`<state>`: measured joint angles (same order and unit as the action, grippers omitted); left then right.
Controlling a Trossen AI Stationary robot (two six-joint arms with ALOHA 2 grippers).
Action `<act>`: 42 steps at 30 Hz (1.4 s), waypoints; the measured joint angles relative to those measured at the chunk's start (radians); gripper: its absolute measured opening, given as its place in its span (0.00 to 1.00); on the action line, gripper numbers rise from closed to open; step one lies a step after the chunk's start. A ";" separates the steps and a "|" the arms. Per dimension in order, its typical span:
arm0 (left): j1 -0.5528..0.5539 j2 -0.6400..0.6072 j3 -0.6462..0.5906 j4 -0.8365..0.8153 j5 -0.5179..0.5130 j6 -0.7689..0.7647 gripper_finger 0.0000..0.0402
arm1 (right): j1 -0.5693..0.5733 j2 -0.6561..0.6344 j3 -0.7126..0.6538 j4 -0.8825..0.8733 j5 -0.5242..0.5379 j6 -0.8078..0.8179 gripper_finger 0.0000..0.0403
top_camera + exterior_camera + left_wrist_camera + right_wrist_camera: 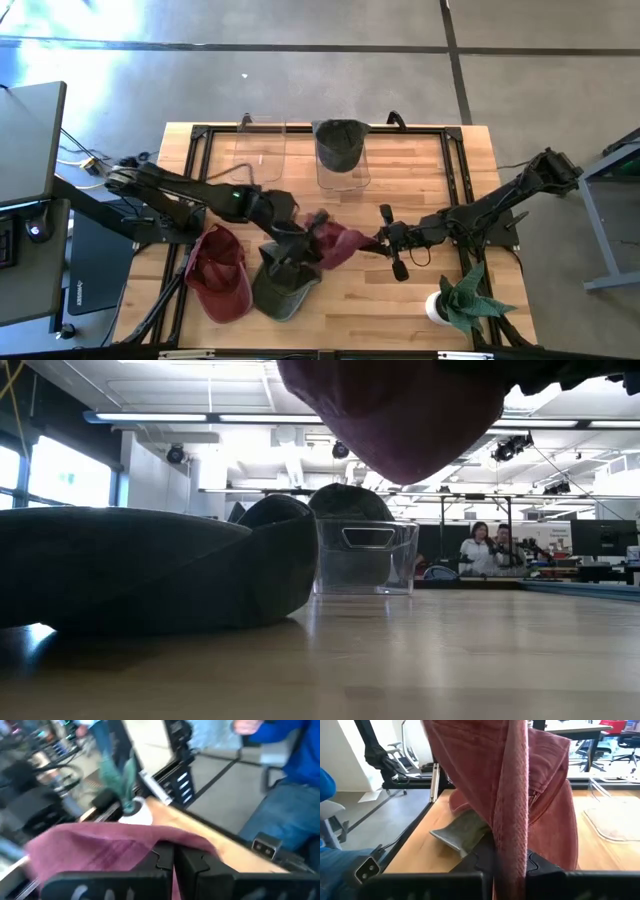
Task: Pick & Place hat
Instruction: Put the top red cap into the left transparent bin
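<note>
A maroon hat (338,244) hangs above the middle of the table between both grippers; the low view shows its underside (400,415) clear of the wood. My left gripper (308,226) is at its left side and my right gripper (383,239) at its right side, both shut on it. A red hat (221,273) and a dark green hat (282,285) lie flat on the near left of the table. Another dark hat (340,142) sits in a clear bin (343,175) at the far edge. My left gripper pinches the maroon hat's cloth (165,842) between its two shut fingers, coming level from the table's left. The hat is lifted clear of the table. Whether one layer or several, I cannot tell. My right gripper pinches an edge of the maroon hat (511,827) between its two fingers, coming level from the table's right. The stitched edge stands upright in the hold, and the rest of the hat (550,795) spreads beyond the fingers, clear of the table.
A second clear bin (262,152) stands at the far edge, left of the one with the hat. A potted green plant (462,302) stands at the near right corner. A black frame (196,140) rims the table. People sit in the room behind (490,548).
</note>
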<state>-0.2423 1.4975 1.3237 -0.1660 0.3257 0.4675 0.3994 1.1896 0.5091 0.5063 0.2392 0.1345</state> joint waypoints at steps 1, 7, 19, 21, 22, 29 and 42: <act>0.000 -0.022 0.001 -0.045 -0.042 0.004 0.00 | 0.000 0.000 0.000 -0.001 0.001 0.000 0.04; -0.001 -0.095 -0.001 -0.281 -0.367 0.103 0.00 | -0.001 0.000 0.000 -0.002 0.001 0.000 0.03; 0.005 0.026 -0.052 -0.415 -0.440 0.201 0.00 | 0.000 0.000 0.000 -0.004 -0.012 0.018 0.03; -0.005 0.026 -0.053 -0.461 -0.500 0.171 0.00 | 0.000 0.000 0.000 -0.013 -0.012 0.020 0.03; -0.008 0.026 -0.053 -0.467 -0.525 0.162 0.00 | 0.000 0.000 0.000 -0.016 -0.012 0.021 0.04; -0.076 -0.014 0.010 -0.495 -0.643 0.157 0.00 | 0.000 0.000 0.000 -0.024 -0.012 0.023 0.03; 0.043 0.037 0.036 -0.122 -0.441 0.111 0.00 | 0.001 0.000 0.000 -0.018 -0.026 0.024 0.03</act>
<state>-0.1991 1.5344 1.3594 -0.2878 -0.1151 0.5781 0.4000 1.1896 0.5091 0.4882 0.2135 0.1581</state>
